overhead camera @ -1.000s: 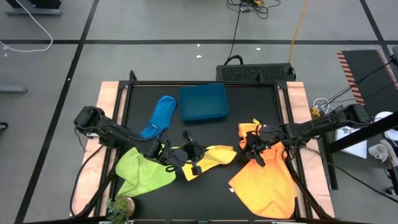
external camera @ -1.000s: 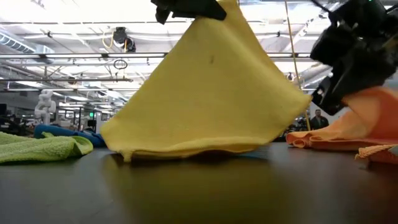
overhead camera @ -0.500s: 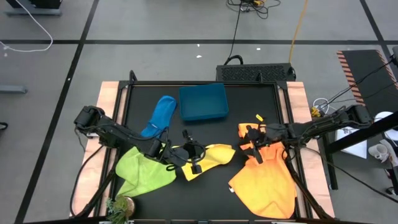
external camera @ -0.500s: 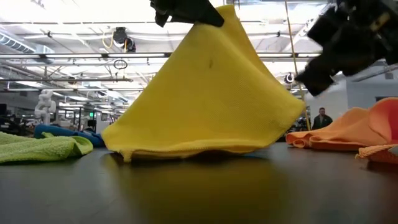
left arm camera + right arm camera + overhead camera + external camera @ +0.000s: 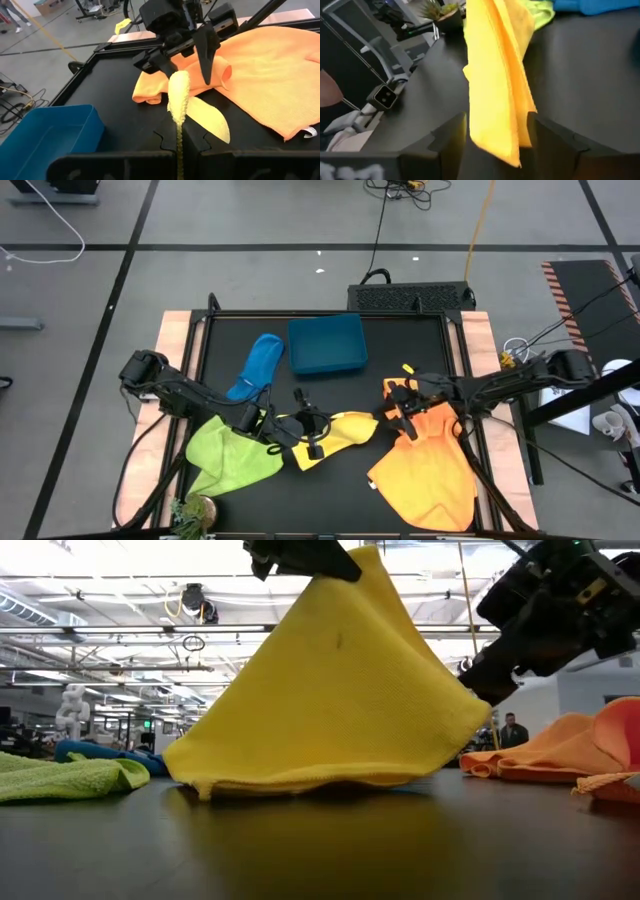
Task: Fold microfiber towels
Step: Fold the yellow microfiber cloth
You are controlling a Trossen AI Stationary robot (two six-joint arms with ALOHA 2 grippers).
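Observation:
A yellow microfiber towel [image 5: 345, 432] stands tent-like in the table's near middle, raised at its left end. My left gripper [image 5: 312, 438] is shut on it there. The towel's lower edge [image 5: 300, 780] rests on the table. My right gripper [image 5: 393, 417] is open and hovers at the towel's right end. In the right wrist view its two fingers [image 5: 451, 134] stand either side of the hanging yellow cloth [image 5: 495, 85]. Whether they touch it I cannot tell. Orange towels [image 5: 428, 468] lie beneath the right arm. My left gripper pinches a raised edge of the yellow towel [image 5: 178, 131] between its two fingers, coming almost level from the table's left. One layer or several, I cannot tell. The cloth hangs from the fingers in a slack cone, its bottom edge lying on the table.
A teal bin [image 5: 325, 344] stands at the far middle with a blue towel [image 5: 260, 365] to its left. A lime green towel [image 5: 232, 458] lies near left, beside a small potted plant [image 5: 194, 511] at the near edge.
My right gripper has gone a little toward the table's left, onto the yellow towel's right end, rising slightly and tipping closer to level. The left gripper and the yellow towel have stayed as they were.

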